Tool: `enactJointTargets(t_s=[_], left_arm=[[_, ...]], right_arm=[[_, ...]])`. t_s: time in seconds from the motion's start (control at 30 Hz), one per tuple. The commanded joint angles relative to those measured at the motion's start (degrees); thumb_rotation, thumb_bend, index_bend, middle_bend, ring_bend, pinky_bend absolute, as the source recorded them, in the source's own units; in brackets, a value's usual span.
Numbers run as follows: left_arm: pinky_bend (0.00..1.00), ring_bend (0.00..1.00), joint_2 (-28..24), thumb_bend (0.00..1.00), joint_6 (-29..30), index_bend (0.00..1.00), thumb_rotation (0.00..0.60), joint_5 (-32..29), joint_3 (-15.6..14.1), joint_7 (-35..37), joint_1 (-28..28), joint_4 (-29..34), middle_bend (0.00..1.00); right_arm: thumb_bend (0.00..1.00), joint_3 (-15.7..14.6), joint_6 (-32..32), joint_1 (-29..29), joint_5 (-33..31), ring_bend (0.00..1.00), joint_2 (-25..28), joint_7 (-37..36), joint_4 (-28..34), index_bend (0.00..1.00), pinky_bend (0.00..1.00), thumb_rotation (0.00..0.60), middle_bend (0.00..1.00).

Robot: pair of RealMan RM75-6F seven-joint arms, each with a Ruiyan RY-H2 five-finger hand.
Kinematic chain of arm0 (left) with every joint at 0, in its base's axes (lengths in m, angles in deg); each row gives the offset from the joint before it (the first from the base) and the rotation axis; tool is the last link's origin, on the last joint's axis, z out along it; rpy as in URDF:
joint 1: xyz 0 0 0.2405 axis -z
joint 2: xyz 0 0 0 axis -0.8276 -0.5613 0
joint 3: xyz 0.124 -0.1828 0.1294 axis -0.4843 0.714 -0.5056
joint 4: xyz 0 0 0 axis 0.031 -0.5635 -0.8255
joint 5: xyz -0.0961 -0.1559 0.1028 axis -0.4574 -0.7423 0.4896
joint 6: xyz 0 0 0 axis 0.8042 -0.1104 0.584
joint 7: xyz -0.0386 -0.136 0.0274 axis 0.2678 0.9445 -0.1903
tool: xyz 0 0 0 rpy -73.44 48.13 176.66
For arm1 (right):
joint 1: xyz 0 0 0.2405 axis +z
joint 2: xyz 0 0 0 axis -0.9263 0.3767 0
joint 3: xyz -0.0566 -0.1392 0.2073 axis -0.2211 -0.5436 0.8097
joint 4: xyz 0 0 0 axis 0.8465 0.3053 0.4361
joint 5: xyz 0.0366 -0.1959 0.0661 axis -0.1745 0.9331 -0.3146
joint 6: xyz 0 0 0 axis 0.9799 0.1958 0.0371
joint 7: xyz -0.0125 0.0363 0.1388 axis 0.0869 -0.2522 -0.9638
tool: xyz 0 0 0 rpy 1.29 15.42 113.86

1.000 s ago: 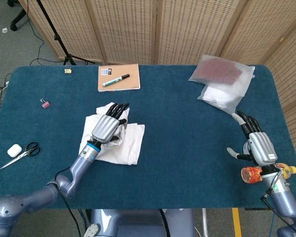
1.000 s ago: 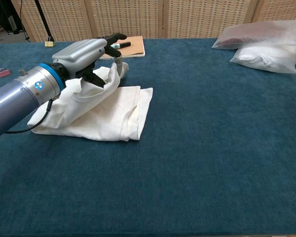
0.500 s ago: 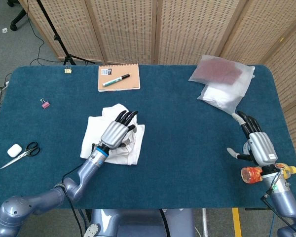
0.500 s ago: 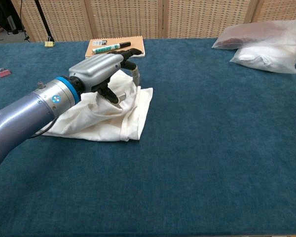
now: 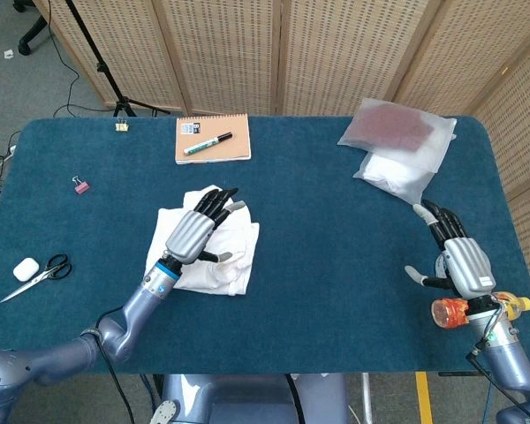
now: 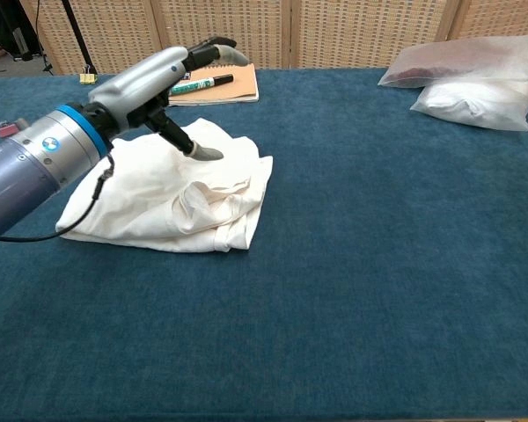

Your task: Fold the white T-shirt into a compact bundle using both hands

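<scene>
The white T-shirt (image 5: 234,258) (image 6: 185,193) lies crumpled and partly folded on the blue table, left of centre. My left hand (image 5: 197,232) (image 6: 163,79) hovers just above it with fingers spread, holding nothing. Near the right front edge my right hand (image 5: 458,254) hovers above the table, fingers apart and empty; the chest view does not show it.
A brown notebook (image 5: 212,139) with a green marker (image 5: 207,143) lies at the back. Two plastic bags (image 5: 397,150) (image 6: 471,79) sit back right. Scissors (image 5: 37,275), a white earbud case (image 5: 25,268), a pink clip (image 5: 80,185) and a yellow clip (image 5: 121,126) lie at the left.
My left hand let go of the shirt's fold, opened its fingers and lifted off the cloth. The flap now lies across the shirt. The right hand stayed put.
</scene>
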Motion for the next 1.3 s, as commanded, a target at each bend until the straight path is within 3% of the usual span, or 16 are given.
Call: enactJointTargets(t_s=[0.03,0.2,0.4,1.03,1.3], left_arm=[[0.00,0.00,-2.6,0.00,1.0,0.00,0.600,0.0,-0.4,0.4,-1.5,1.9,0.00],[0.00,0.00,-5.3,0.00,0.1,0.00,0.600,-0.7,-2.2,0.4,-3.9,2.4,0.00],[0.00,0.00,-4.4,0.00,-1.3,0.00,0.600,-0.7,-3.6,1.5,-4.8,0.7,0.00],[0.00,0.00,5.1,0.00,-5.1,0.00,0.600,0.6,-4.8,-1.0,-2.7,-2.3,0.00],[0.00,0.00,3.1,0.00,-1.6,0.00,0.600,1.6,-3.6,0.1,-3.3,0.0,0.00]], right_arm=[[0.26,-0.1,0.0,0.0,0.2,0.00,-0.1,0.1,0.0,0.05,0.01,0.600,0.00],[0.26,-0.2,-0.2,0.0,0.5,0.00,-0.1,0.4,0.2,0.05,0.01,0.600,0.00],[0.26,-0.3,-0.1,0.1,0.5,0.00,-0.2,0.5,0.3,0.05,0.01,0.600,0.00],[0.26,-0.2,-0.1,0.1,0.3,0.00,0.1,-0.2,0.1,0.05,0.01,0.600,0.00],[0.26,-0.2,-0.4,0.0,0.5,0.00,0.3,-0.4,0.2,0.05,0.01,0.600,0.00]])
